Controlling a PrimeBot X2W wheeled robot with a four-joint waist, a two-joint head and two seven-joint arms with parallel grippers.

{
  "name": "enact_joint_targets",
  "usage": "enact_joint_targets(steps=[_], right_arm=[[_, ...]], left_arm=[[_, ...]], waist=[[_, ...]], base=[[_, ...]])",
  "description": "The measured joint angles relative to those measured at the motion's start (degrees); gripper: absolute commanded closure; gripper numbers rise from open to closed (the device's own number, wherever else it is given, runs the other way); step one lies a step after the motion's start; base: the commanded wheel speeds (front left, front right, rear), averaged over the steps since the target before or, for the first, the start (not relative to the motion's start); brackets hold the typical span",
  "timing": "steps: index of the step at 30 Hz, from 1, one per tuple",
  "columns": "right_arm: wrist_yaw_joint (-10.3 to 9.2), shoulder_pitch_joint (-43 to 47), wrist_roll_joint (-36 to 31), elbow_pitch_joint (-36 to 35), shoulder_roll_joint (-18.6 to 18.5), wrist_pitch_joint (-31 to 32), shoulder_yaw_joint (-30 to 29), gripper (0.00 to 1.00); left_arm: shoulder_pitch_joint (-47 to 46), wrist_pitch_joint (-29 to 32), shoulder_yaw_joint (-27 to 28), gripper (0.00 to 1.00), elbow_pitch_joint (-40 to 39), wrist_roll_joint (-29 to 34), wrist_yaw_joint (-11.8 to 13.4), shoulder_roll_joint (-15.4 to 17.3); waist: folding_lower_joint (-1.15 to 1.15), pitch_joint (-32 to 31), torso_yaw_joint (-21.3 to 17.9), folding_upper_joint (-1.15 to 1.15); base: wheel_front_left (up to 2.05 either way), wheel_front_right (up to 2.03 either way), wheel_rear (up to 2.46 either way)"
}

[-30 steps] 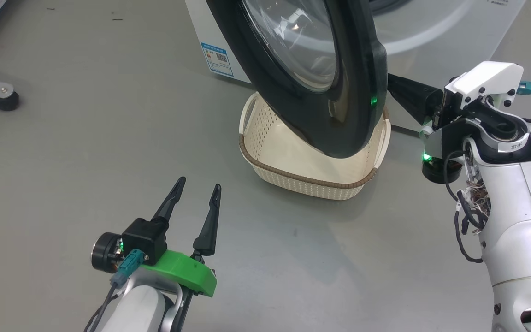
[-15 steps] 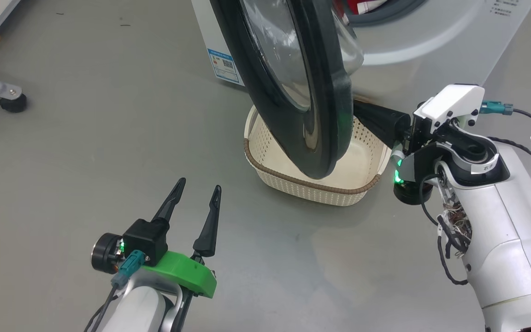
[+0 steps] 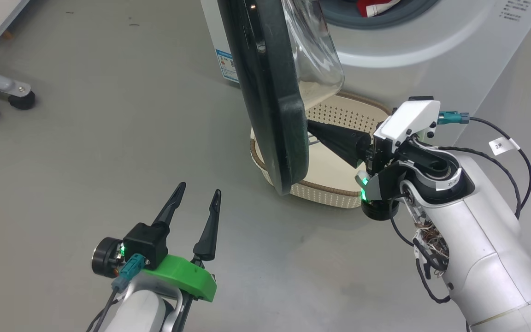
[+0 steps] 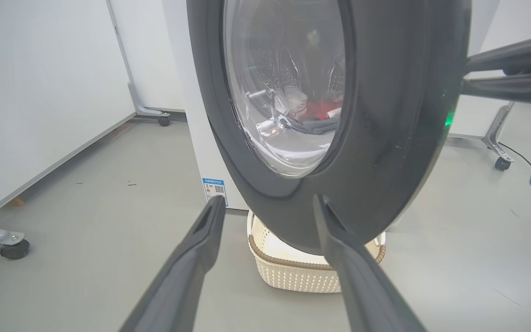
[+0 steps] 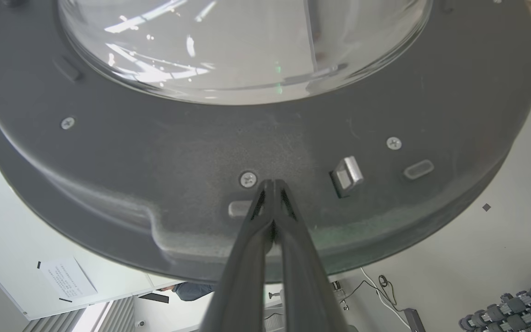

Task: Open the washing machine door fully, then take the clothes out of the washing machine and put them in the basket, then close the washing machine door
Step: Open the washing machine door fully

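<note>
Swinging wider than a second ago, the washing machine door point(image 3: 270, 101) is hanging edge-on above the basket point(image 3: 334, 196) at centre frame, with the fingers of the right gripper point(image 5: 272, 184) shut and apparently pressing its inner rim, those of the left gripper point(image 3: 199, 188) gaping empty at lower left, and the clothes point(image 3: 376, 5) lying inside the washing machine point(image 3: 431, 46) at top.

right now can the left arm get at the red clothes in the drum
Probably not: the round black-rimmed glass door stands between the open left end effector and the red clothes behind it.
</note>
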Motion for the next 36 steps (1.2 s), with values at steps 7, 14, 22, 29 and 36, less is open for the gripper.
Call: enact_joint_targets(steps=[7,14,22,29,36], right_arm=[[0.0,0.84,2.5,-1.71,0.0,-2.16,4.16,1.0],[-0.41,1.03,4.43,-2.83,0.0,-4.56,6.66,1.0],[-0.41,2.12,3.39,-3.93,0.09,-8.69,6.02,1.0],[2.35,2.72,-6.64,-5.27,-4.01,-13.29,7.93,1.0],[5.73,6.33,-16.37,-6.25,-8.95,-19.03,10.74,1.0]], left_arm=[[0.02,0.0,0.02,0.0,-0.04,0.0,0.0,0.0],[0.13,0.0,0.18,0.0,-0.09,0.0,0.01,0.0],[0.49,0.0,1.31,0.0,0.02,0.44,0.02,-0.01],[1.92,0.0,2.34,0.0,0.4,0.51,0.03,0.01],[3.38,0.0,5.6,0.0,0.93,1.52,0.46,0.25]], waist=[[0.0,-0.1,0.19,0.0],[0.0,-0.12,0.1,0.0],[0.0,-1.57,-0.65,0.0],[0.0,-3.29,-2.0,0.0],[0.0,-5.87,-4.61,0.0]], base=[[0.0,0.0,0.0],[0.0,0.0,0.0],[0.0,0.0,0.0],[0.0,0.0,0.0],[0.0,0.0,0.0]])
